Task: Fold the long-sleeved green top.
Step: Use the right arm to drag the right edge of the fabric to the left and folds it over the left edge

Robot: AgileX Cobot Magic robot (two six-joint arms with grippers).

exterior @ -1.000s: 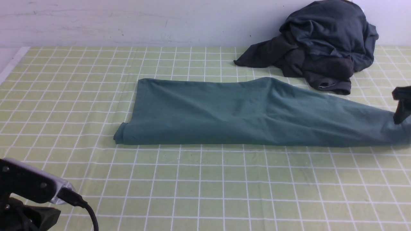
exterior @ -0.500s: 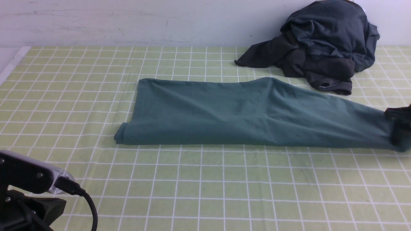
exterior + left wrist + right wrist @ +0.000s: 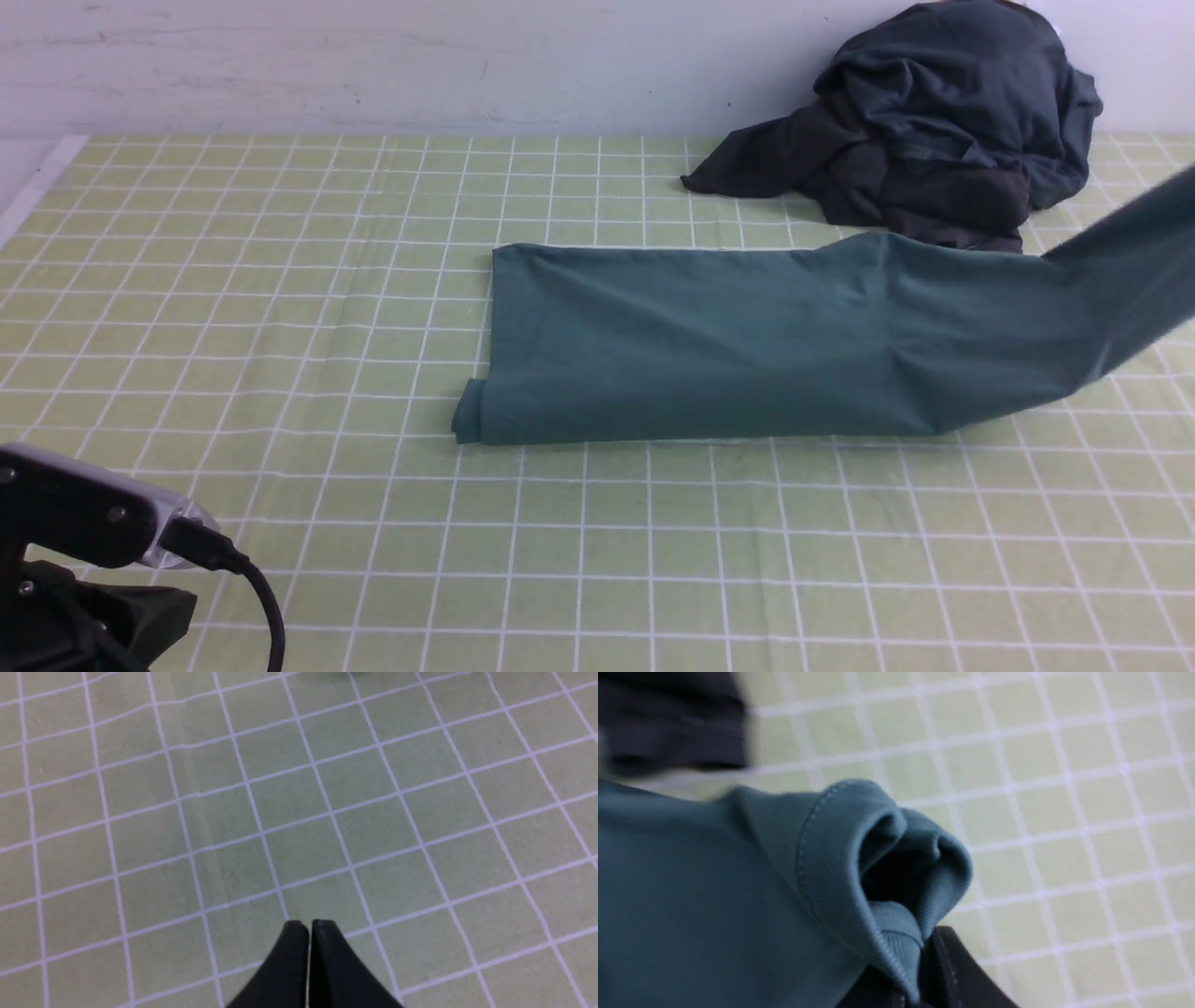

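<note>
Pale green cloth (image 3: 597, 560) ruled in white squares is being shown spread over the whole desk, with a scuffed whitish wall (image 3: 373, 65) being seen behind it; the green long-sleeved top (image 3: 728, 345) is being shown lying from the middle of the desk towards the right, folded lengthwise into a long band, its left end flat on the cloth with a small roll at the near corner; its sleeve (image 3: 1120, 271) is being held up off the desk at the right, slanting upward and running out past the right edge of the front view; the ribbed cuff (image 3: 840, 868) of that sleeve is being pinched by the right jaws, whose dark fingers (image 3: 952, 975) are being glimpsed only in the right wrist view, with the cuff bunched and folded over above them; a heap of dark charcoal garments (image 3: 934, 121) is being shown at the far right against the wall, just behind the top, and whether the two are touching cannot be told; the left jaws are being held pressed together with nothing between them, their black fingertips (image 3: 294, 952) being seen over bare checked cloth in the left wrist view; the left arm's wrist housing (image 3: 84, 532) and its black cable (image 3: 252, 588) are being seen at the near left corner, well apart from the top.
</note>
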